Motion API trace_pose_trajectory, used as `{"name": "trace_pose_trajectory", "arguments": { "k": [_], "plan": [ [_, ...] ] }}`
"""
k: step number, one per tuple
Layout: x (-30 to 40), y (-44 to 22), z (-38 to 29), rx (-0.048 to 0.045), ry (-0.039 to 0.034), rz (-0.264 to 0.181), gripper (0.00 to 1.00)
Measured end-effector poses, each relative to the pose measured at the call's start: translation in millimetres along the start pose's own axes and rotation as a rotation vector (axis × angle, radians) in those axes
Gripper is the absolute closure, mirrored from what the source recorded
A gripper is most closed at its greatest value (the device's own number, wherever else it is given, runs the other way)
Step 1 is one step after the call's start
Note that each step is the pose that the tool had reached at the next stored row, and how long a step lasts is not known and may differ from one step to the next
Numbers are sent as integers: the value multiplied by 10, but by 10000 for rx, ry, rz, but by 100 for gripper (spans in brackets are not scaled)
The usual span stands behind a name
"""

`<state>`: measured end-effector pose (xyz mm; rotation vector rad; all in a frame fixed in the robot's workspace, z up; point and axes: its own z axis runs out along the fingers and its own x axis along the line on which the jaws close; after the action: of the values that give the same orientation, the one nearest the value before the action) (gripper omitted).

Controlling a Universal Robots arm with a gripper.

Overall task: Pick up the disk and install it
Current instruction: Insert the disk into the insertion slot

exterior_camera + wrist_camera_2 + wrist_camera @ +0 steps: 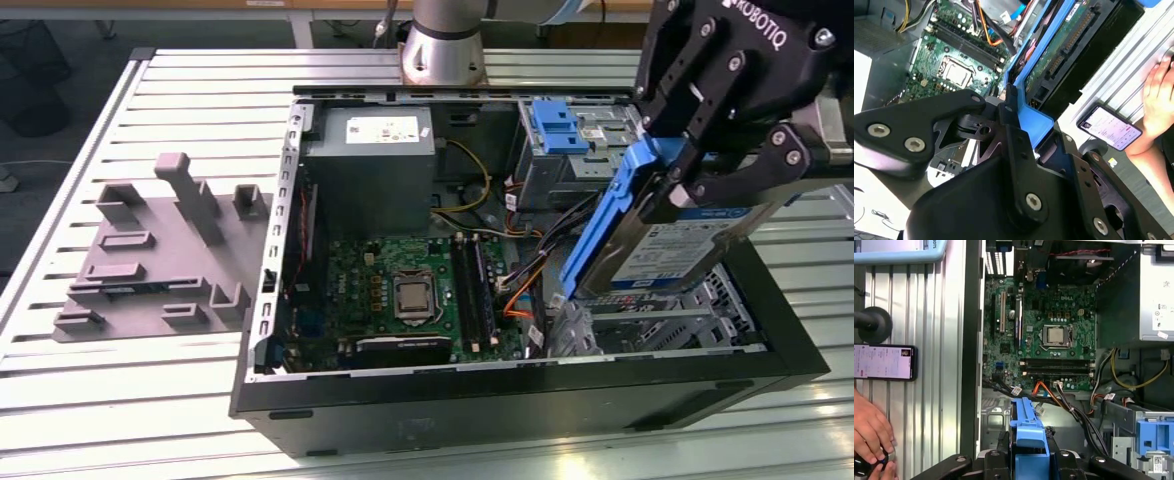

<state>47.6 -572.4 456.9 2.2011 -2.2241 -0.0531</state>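
The disk point(674, 250) hangs tilted over the open case point(507, 390) at the exterior view's right. Its lower end points down into the case, near the motherboard point(400, 290). The gripper point(731, 180) is clamped on its blue-railed sides. I'd say picking up is done and seating is not. A hand point(869, 432) rests on the table point(939, 340) outside, by a phone point(884, 361).
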Motion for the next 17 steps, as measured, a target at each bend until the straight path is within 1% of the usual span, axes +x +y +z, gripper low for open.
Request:
{"name": "trace_pose_trajectory", "arguments": {
  "k": [5, 9, 17],
  "plan": [
    [0, -100, 56, 0, 1, 0, 64],
    [0, -166, 94, 0, 0, 1, 64],
    [0, -228, 127, 0, 0, 10, 64]
  ]
}}
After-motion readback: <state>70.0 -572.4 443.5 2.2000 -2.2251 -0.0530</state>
